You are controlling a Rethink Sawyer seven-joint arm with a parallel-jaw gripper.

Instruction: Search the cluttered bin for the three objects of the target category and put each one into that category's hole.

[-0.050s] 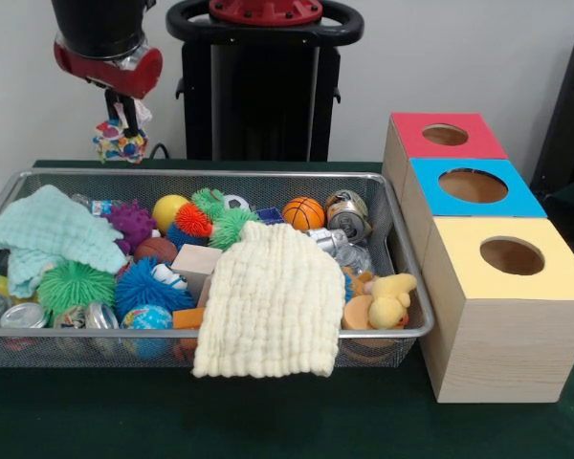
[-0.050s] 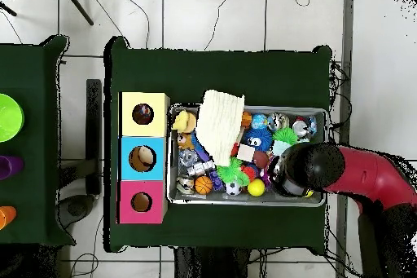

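Bin with two cloths, beside three boxes; gripper clenched on multicoloured toy.

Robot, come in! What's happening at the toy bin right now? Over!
End effector raised over bin, near its far rim, something colorful at its tip, grip unclear. Boxes' three holes open. Yellow cloth drapes over the toys, hiding some.

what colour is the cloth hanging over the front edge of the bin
Pale yellow cloth, with a waffle-like texture; the front view shows it best.
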